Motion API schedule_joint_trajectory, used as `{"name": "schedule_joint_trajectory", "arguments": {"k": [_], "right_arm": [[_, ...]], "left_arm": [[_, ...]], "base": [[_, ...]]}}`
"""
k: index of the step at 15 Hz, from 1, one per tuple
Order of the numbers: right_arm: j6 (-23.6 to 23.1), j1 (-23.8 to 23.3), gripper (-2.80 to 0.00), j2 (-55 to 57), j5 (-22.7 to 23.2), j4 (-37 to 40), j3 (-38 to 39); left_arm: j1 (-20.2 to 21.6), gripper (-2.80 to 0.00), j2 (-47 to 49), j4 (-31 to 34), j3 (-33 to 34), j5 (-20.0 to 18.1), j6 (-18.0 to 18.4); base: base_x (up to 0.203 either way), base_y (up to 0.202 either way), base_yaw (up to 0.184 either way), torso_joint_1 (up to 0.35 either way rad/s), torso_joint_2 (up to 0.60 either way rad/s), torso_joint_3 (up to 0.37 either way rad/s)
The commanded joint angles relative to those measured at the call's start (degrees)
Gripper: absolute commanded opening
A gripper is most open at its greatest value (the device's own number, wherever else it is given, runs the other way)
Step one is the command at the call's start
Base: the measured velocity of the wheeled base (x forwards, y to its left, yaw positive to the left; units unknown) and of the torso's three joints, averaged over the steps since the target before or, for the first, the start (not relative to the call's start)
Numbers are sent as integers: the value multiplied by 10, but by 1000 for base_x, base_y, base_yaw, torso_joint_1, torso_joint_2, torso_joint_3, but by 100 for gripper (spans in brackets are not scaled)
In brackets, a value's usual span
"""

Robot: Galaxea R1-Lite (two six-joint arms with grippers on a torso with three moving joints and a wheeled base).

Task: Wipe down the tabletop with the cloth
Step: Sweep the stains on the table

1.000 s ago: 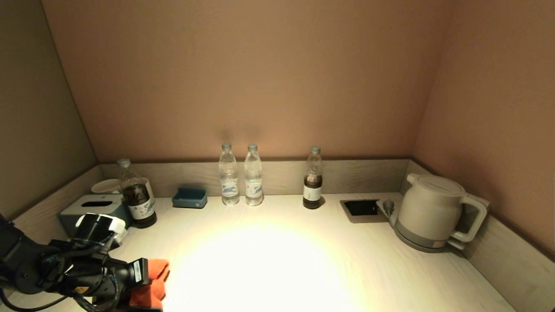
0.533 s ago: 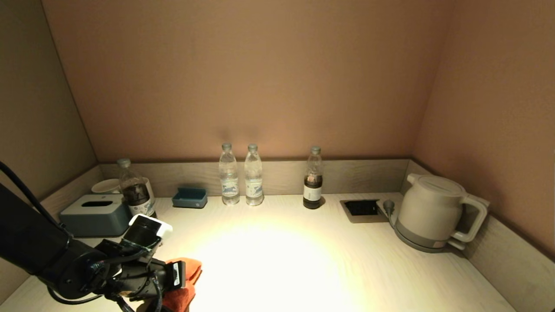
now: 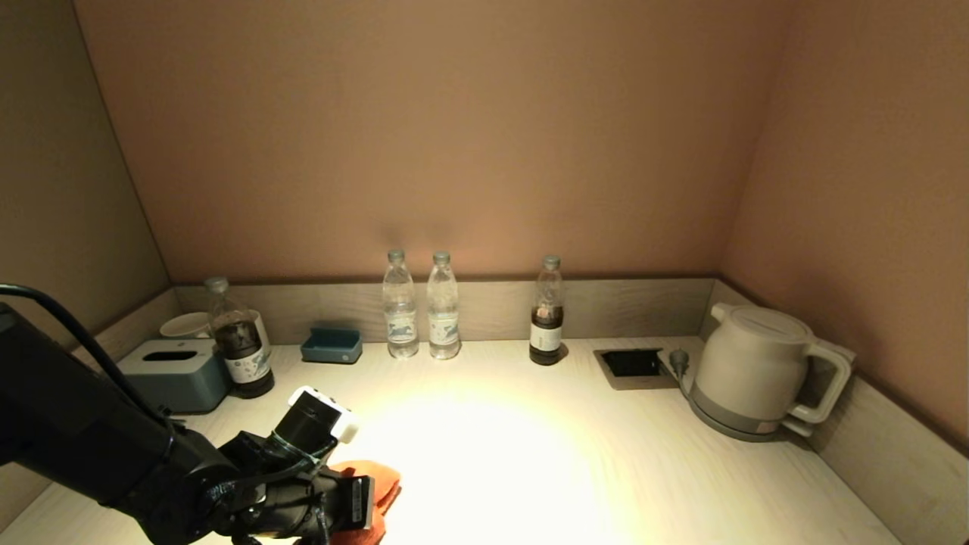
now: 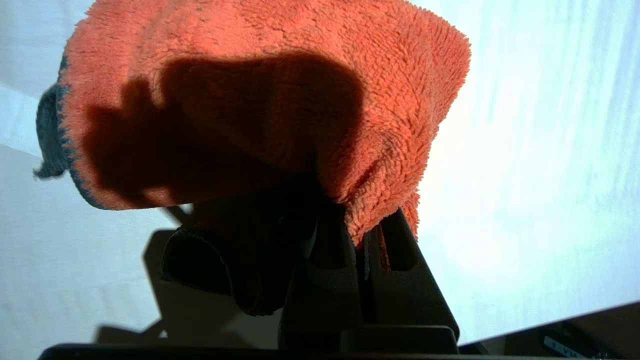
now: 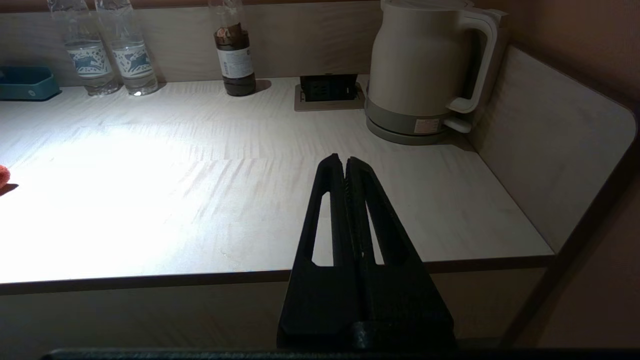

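My left gripper [image 3: 371, 503] is shut on an orange fleecy cloth [image 3: 378, 484] with a dark blue edge, low at the front left of the pale wooden tabletop [image 3: 530, 454]. In the left wrist view the cloth [image 4: 280, 85] spreads on the bright tabletop [image 4: 540, 150] ahead of the closed gripper [image 4: 367, 230]. My right gripper [image 5: 345, 162] is shut and empty, parked off the table's front edge [image 5: 150, 277], out of the head view. A sliver of the cloth [image 5: 2, 176] shows in the right wrist view.
Along the back wall stand two water bottles [image 3: 421, 306], a dark-drink bottle [image 3: 546, 312], a blue tray [image 3: 331, 345], another dark bottle [image 3: 241, 341], a grey tissue box [image 3: 170, 371] and a cup [image 3: 184, 325]. A kettle [image 3: 757, 371] and a recessed socket [image 3: 632, 365] are at the right.
My left arm has slid to the right along the table's front with the cloth in its gripper. Nothing else has moved.
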Motion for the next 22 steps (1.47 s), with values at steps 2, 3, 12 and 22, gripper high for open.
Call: {"name": "schedule_joint_trajectory", "arguments": {"k": [2, 3, 12, 22], "right_arm": [[0, 0, -280, 1, 0, 0, 0], [0, 0, -280, 1, 0, 0, 0], [0, 0, -280, 1, 0, 0, 0], [0, 0, -280, 1, 0, 0, 0]], "left_arm": [[-41, -280, -20, -3, 4, 12, -3], [-40, -280, -35, -3, 6, 26, -3], [249, -280, -278, 45, 29, 60, 86], [575, -280, -176, 60, 37, 60, 163]], "base": [[0, 0, 0, 0, 0, 0], [0, 0, 0, 0, 0, 0], [0, 0, 0, 0, 0, 0], [0, 0, 0, 0, 0, 0]]}}
